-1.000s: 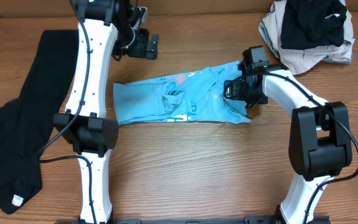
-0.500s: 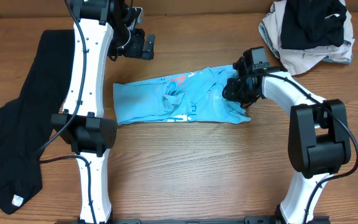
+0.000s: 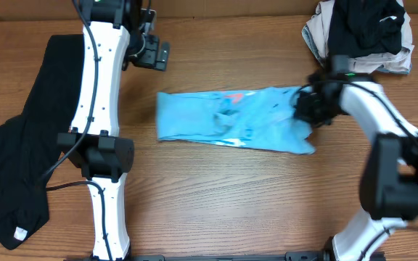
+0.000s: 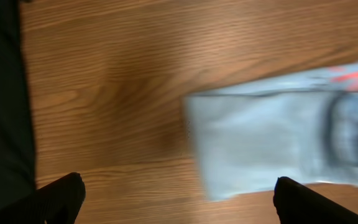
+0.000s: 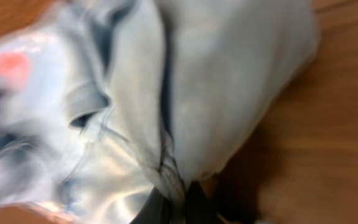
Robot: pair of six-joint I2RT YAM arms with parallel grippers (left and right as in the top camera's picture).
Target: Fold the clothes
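Observation:
The light-blue T-shirt (image 3: 231,119) lies as a long folded strip across the middle of the table, its pink-red lettering facing up. My right gripper (image 3: 307,110) sits at the strip's right end, shut on a pinch of the cloth. In the right wrist view the bunched T-shirt (image 5: 216,81) fills the frame and runs down into the closed gripper (image 5: 179,208). My left gripper (image 3: 154,54) hovers open above the table, behind the strip's left end. Its dark fingertips (image 4: 61,196) stand wide apart, with the T-shirt's (image 4: 260,143) left end below them.
A long black garment (image 3: 27,145) lies along the left side of the table, and its edge (image 4: 2,93) shows in the left wrist view. A pile of black and beige garments (image 3: 361,32) sits at the back right corner, just behind the right arm.
My right gripper shut on the T-shirt's right end and dragged the whole strip to the right. The left gripper drifted slightly left, still open.

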